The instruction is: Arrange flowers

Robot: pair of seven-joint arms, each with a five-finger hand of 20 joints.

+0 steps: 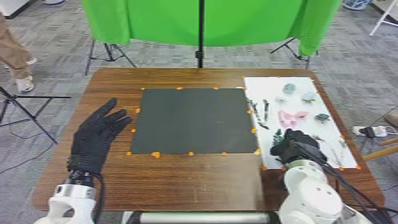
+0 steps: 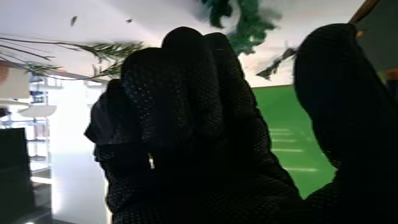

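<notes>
brown wooden bench (image 1: 200, 180); at three o'clock, the black-gloved right hand (image 1: 295, 146), fingers curled in; at nine, the black-gloved left hand (image 1: 96, 132), spread. dark green leafy sprig (image 2: 253, 30) and pink-petalled flower (image 1: 287, 119) lie on the white rectangular sheet (image 1: 266, 86), toward two. arranging on the square dark-grey mat (image 1: 194, 120) seems unstarted; all placing remains.

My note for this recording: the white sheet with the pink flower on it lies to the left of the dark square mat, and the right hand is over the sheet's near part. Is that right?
Not quite: the head view shows the white sheet with the pink flower to the right of the dark square mat. The right hand is over the sheet's near part, as you say.
</notes>
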